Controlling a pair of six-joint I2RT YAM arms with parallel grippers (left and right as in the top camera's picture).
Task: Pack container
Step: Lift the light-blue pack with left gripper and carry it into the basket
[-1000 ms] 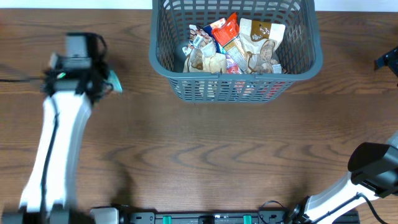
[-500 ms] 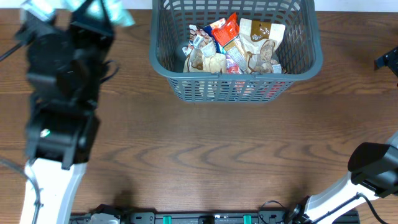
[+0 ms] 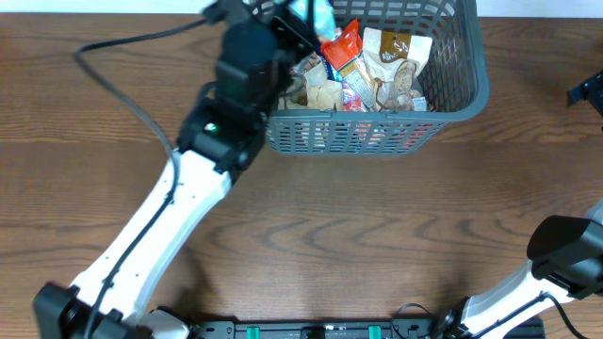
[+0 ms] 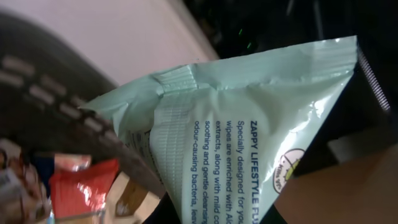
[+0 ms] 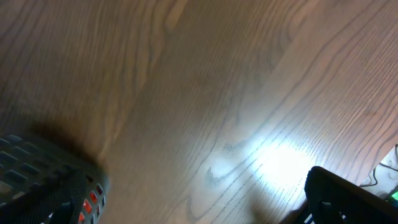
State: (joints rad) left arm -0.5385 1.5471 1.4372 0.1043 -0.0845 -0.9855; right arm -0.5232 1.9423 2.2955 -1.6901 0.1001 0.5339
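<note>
The container (image 3: 462,89) is a dark grey-green slotted basket at the top middle of the table, with several snack packets (image 3: 377,66) lying in it. My left gripper (image 3: 287,21) is over the basket's far left corner, shut on a pale mint wipes packet (image 3: 318,13). In the left wrist view that packet (image 4: 249,124) fills the frame, with blue print on it. Behind it show the basket wall (image 4: 37,93) and a red packet (image 4: 81,186). The right wrist view shows bare wood, a corner of the basket (image 5: 37,190) and two dark fingers (image 5: 351,199). Nothing is in that gripper.
My left arm (image 3: 160,226) crosses the table diagonally from the lower left to the basket. The right arm's elbow (image 3: 565,250) sits at the lower right, and a dark part (image 3: 586,94) shows at the right edge. Brown wooden table (image 3: 377,217) lies all around.
My left arm has swung from the table's left side up and rightwards to the basket's far left corner. It carries the mint packet. The right arm has not moved.
</note>
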